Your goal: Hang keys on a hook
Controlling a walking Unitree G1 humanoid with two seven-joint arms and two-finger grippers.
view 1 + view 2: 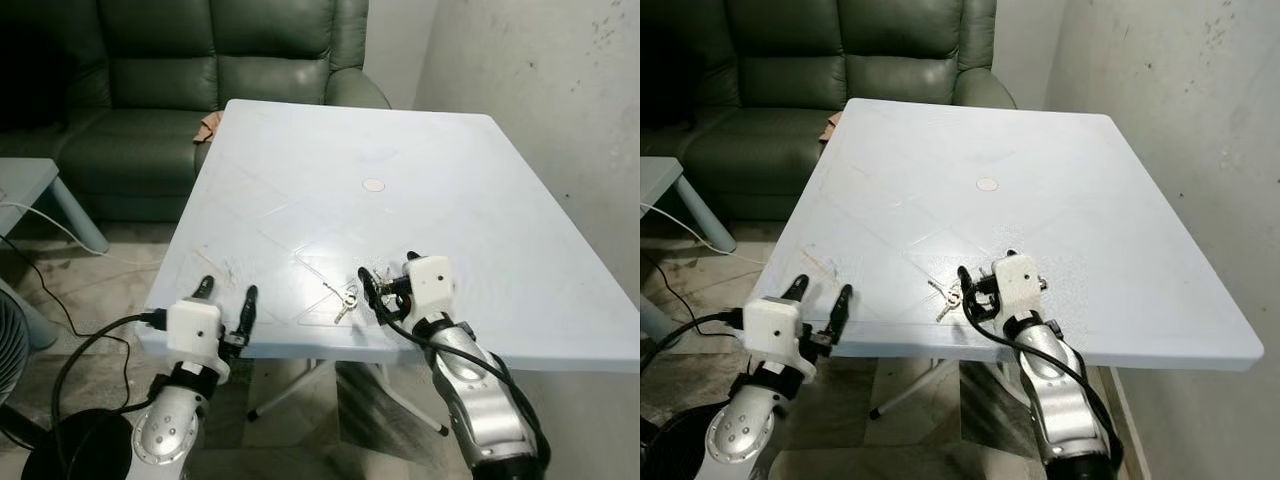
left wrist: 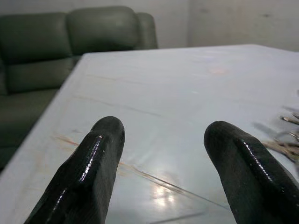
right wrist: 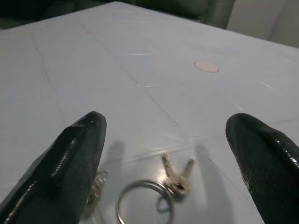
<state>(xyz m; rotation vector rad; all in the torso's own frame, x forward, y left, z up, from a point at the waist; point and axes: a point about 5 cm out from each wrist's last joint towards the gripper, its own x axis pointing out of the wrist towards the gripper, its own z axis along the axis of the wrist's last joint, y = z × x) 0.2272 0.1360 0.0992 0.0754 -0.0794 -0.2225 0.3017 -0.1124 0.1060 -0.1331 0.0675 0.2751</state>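
Observation:
A small bunch of silver keys [image 1: 345, 298] on a ring lies flat on the pale blue plastic table [image 1: 420, 130], near its front edge. My right gripper [image 1: 388, 272] hovers low over the table just right of the keys, open. In the right wrist view the keys [image 3: 174, 183] lie between and slightly ahead of the two spread fingers [image 3: 79, 154], untouched. My left gripper [image 1: 228, 292] is open at the table's front left corner, holding nothing. The keys [image 2: 286, 145] sit off to one side in the left wrist view.
A round pink cap [image 1: 374, 184] marks the table's middle. A dark green sofa [image 1: 150, 90] stands behind the table, with a tan cloth [image 1: 208, 127] on it. A grey wall [image 1: 560, 110] runs along the right. A low side table [image 1: 25, 180], cables and a fan [image 1: 10, 350] are at left.

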